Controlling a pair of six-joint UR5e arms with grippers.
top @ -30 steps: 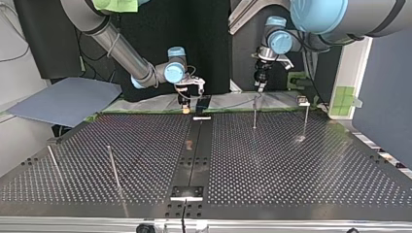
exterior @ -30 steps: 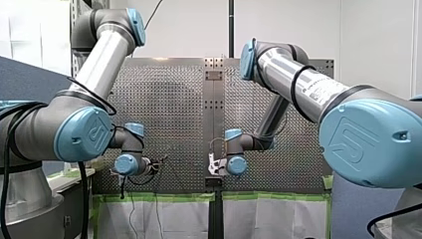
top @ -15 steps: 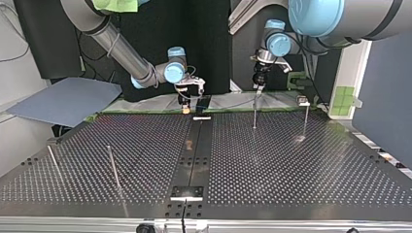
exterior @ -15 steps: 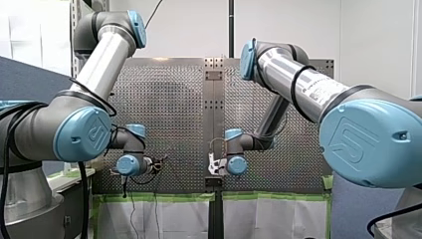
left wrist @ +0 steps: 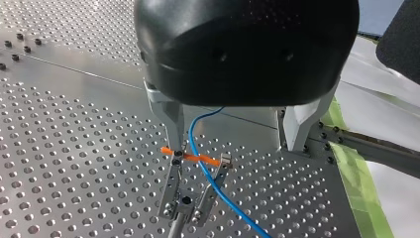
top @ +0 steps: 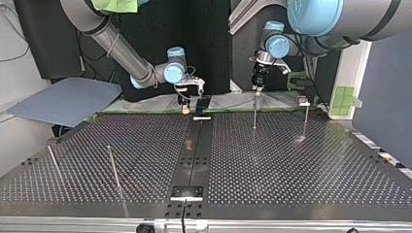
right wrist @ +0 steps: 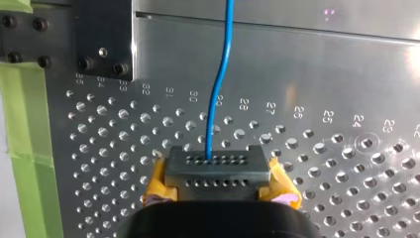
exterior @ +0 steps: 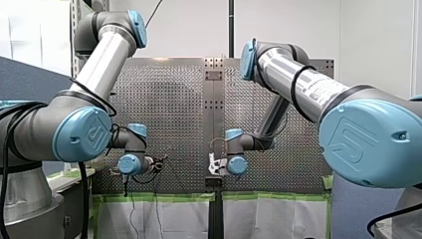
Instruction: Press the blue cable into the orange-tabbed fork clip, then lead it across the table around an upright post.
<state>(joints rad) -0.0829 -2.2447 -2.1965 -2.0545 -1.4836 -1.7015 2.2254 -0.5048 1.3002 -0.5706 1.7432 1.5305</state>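
My left end effector hangs over the clip with its metal fingers wide apart. The thin blue cable runs between them unclamped and crosses the clip's orange tab. Whether it sits fully inside the metal fork is hard to tell. My right end effector, with yellow pads, is clamped on a dark grey block that the cable runs from, and the block shows between its tips. Hole numbers 28 to 23 are printed on the shiny perforated table, which green tape edges.
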